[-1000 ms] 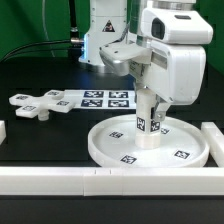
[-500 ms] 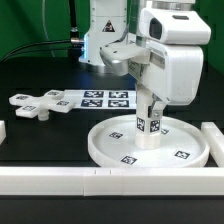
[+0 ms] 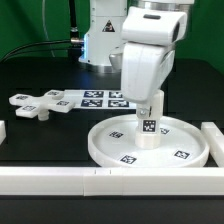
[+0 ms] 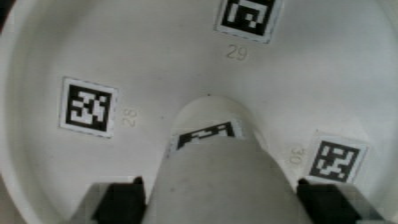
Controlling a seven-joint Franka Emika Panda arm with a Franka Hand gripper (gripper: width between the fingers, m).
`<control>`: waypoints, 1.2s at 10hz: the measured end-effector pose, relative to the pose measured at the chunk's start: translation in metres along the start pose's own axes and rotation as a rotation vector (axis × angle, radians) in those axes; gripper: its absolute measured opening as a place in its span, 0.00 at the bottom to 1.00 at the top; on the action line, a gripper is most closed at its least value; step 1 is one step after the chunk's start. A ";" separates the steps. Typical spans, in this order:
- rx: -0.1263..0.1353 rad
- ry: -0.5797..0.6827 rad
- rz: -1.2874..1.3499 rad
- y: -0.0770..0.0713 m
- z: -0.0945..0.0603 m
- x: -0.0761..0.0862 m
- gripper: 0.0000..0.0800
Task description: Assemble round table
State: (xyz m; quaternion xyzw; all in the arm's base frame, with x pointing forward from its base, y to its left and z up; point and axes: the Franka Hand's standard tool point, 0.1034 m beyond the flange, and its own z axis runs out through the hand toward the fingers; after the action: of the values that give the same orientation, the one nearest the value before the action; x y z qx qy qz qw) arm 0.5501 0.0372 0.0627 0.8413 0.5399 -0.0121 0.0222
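Note:
The large rimmed white disc [image 3: 100, 148] lies flat on the black table, with tags on its face. The short cylinder post [image 3: 150, 128] stands upright at its centre hub. My gripper [image 3: 152, 104] comes straight down over the post and is shut on its upper part. In the wrist view the post [image 4: 217, 160] runs between my two black fingers [image 4: 121, 200], which press on both its sides, with the disc [image 4: 160, 60] below. The flat cross-shaped piece [image 3: 33, 104] lies on the table at the exterior view's left, apart from the disc.
The marker board [image 3: 100, 98] lies behind the disc. A long white bar [image 3: 60, 180] edges the table's front, and another white bar [image 3: 214, 135] stands at the exterior view's right, close to the disc's rim. A short white block [image 3: 3, 130] sits at the left edge.
My hand has turned about its vertical axis while holding the post. The post's tag has shifted slightly to the exterior view's left. The disc and the cross-shaped piece have not moved.

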 end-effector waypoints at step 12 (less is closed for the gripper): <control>0.048 0.077 1.080 0.000 0.000 0.002 0.51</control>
State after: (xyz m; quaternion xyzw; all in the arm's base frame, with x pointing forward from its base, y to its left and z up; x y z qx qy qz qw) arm 0.5509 0.0389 0.0623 0.9992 0.0308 0.0197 -0.0138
